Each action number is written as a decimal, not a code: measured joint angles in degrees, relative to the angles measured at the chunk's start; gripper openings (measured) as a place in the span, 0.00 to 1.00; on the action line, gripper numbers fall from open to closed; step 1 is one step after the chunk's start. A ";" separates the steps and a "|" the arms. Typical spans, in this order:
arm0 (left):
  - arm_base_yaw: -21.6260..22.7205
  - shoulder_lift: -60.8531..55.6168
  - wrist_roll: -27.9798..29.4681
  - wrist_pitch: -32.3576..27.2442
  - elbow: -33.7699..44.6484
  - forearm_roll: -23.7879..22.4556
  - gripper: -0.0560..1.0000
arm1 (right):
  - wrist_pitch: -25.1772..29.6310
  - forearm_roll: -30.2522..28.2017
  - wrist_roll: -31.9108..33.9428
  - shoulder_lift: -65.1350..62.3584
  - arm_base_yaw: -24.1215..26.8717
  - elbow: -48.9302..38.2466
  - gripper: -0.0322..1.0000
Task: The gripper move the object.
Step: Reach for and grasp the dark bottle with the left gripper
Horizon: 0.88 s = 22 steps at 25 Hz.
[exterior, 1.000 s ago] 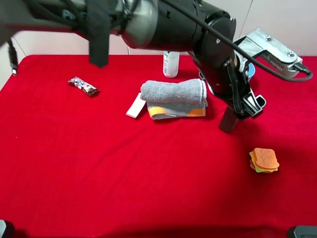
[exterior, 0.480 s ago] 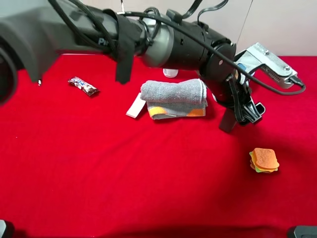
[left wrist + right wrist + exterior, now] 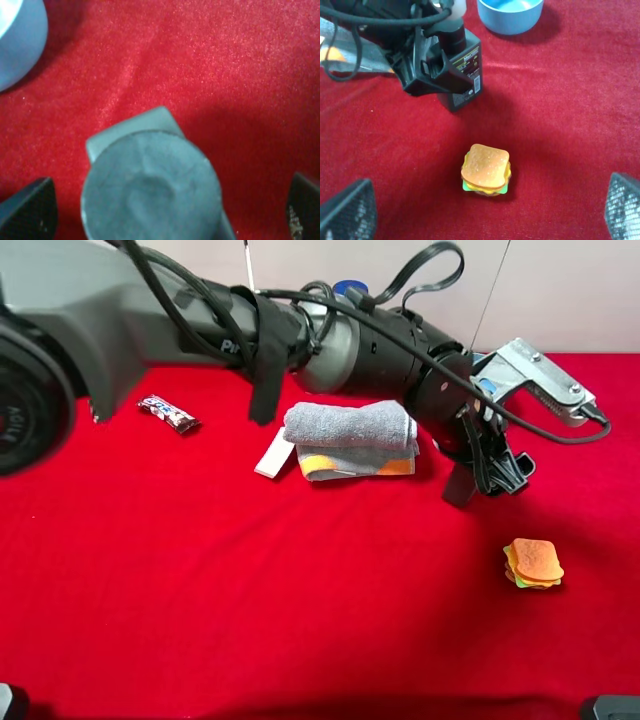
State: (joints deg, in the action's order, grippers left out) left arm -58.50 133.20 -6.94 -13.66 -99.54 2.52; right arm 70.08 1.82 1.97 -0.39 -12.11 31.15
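I have the left arm reaching across the red worktop [image 3: 300, 600] to its right half. The left pincer [image 3: 494, 472] sits low over the dark grey pump bottle [image 3: 459, 485]. In the left wrist view I look straight down on the bottle's round grey pump head [image 3: 150, 187]. The two black fingertips [image 3: 27, 210] are wide apart at the edges of the picture, with bare red cloth showing between each one and the bottle. So that pincer is spread and straddles the bottle without gripping it.

The bottle stands upright on the worktop, just right of the folded grey towel [image 3: 350, 423]. That towel lies on an orange-and-white cloth [image 3: 355, 464]. In the right wrist view the bottle's printed label faces the camera. The blue bowl [image 3: 510, 12] sits near the bottle, on its far side. A toy burger [image 3: 533, 563] lies apart from the bottle, toward the front edge.

The right pincer [image 3: 484, 214] is also spread wide, hanging above the worktop with nothing between its fingertips.

Over on the left half a wrapped snack bar [image 3: 168, 413] lies by itself. A flat white piece [image 3: 273, 452] lies against the left end of the cloths.
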 joint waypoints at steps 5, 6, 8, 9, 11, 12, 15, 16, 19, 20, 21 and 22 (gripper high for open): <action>0.00 0.38 0.00 0.68 0.00 0.00 0.90 | 0.00 0.13 0.00 0.00 0.00 0.00 0.70; 0.00 0.38 0.00 1.00 0.00 0.00 0.90 | 0.00 0.13 0.00 0.00 0.00 0.00 0.70; 0.00 0.43 0.00 1.39 0.00 0.00 0.90 | 0.00 0.13 0.00 0.00 0.00 0.00 0.70; 0.00 0.43 0.00 1.45 0.00 0.00 0.90 | 0.00 0.13 0.00 0.00 0.00 0.00 0.70; 0.00 0.43 0.00 1.45 0.00 0.00 0.88 | 0.00 0.13 0.00 0.00 0.00 0.00 0.70; 0.00 0.43 0.00 1.45 0.00 0.00 0.87 | 0.00 0.13 0.00 0.00 0.00 0.00 0.70; 0.00 0.43 0.00 1.45 0.00 0.00 0.81 | 0.00 0.13 0.00 0.00 0.00 0.00 0.70; 0.00 0.43 0.00 1.45 0.00 0.00 0.79 | 0.00 0.13 0.00 0.00 0.00 0.00 0.70; 0.00 0.43 0.00 1.45 0.00 0.00 0.76 | 0.00 0.13 0.00 0.00 0.00 0.00 0.70; 0.00 0.43 0.00 1.45 0.00 0.00 0.75 | 0.00 0.13 0.00 0.00 0.00 0.00 0.70; 0.00 0.43 0.00 1.45 0.00 0.00 0.73 | 0.00 0.13 0.00 0.00 0.00 0.00 0.70; 0.00 0.43 0.00 1.45 0.00 0.00 0.72 | 0.00 0.13 0.00 0.00 0.00 0.00 0.70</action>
State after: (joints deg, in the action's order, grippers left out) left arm -58.50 133.63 -6.94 -12.21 -99.54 2.52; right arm 70.08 1.94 1.97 -0.39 -12.11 31.15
